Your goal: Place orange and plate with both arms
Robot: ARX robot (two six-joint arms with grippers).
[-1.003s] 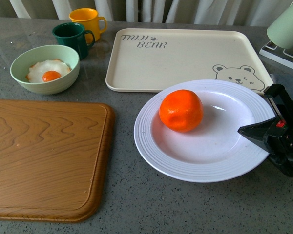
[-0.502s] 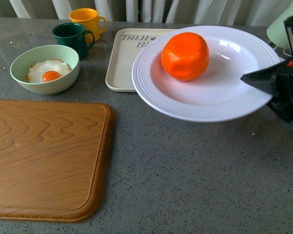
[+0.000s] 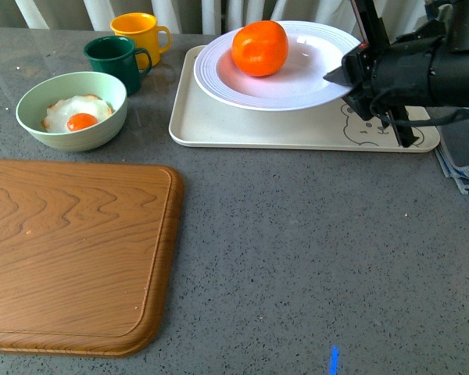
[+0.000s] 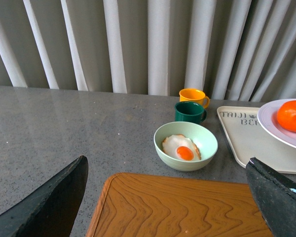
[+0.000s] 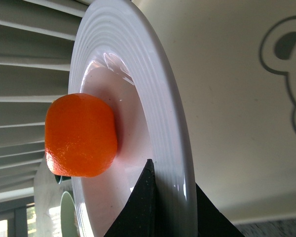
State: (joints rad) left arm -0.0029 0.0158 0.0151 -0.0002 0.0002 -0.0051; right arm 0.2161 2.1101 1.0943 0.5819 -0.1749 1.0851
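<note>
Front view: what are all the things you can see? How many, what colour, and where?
orange: one, bright orange, in the plate
plate: one, white, over the tray
tray: one, cream with bear print, far right
bowl: one, pale green, far left
fried egg: one, white with orange yolk, in the bowl
mugs: two, green mug and yellow mug, beside the bowl
cutting board: one, brown wood, near left
counter: one, grey, under everything
right gripper: one, black, shut on the plate
</note>
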